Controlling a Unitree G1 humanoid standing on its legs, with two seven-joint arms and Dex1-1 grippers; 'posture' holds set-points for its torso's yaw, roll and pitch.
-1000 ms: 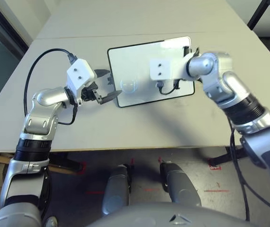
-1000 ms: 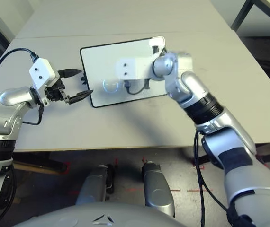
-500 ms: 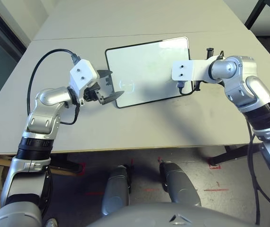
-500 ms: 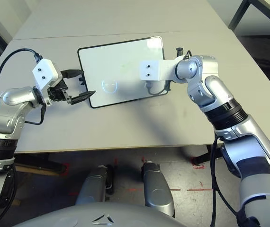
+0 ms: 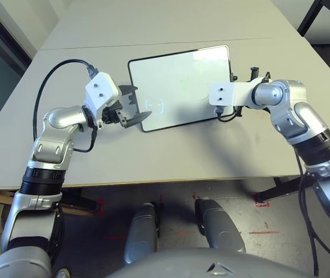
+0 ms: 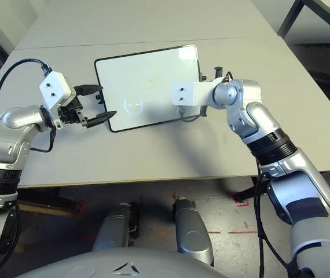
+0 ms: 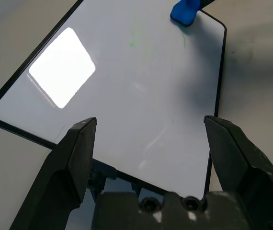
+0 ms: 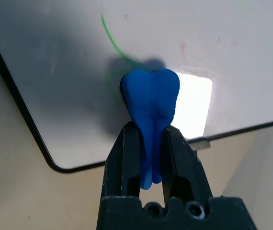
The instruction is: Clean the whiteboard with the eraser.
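The whiteboard (image 5: pixel 176 81) lies flat on the grey table, white and glossy with a thin black frame. Faint green strokes (image 8: pixel 108 37) mark it near its right end. The blue eraser (image 8: pixel 151 100) is pressed onto the board beside those strokes, close to the board's near right corner. My right gripper (image 8: pixel 151 136) is shut on it, and its white housing (image 5: pixel 223 94) hangs over that corner. The eraser (image 7: pixel 184 10) also shows at the board's far end in the left wrist view. My left gripper (image 5: pixel 139 104) stands open at the board's left edge, one finger on each side of the near left corner.
The table (image 5: pixel 171 150) has free room in front of the board and to its right. A black cable (image 5: pixel 43 87) loops from my left wrist over the left part of the table. A dark table leg (image 5: pixel 321 14) stands beyond the far right corner.
My right arm has carried the eraser from the board's middle to its right end, then slightly nearer. The left gripper has stayed open at the left edge.
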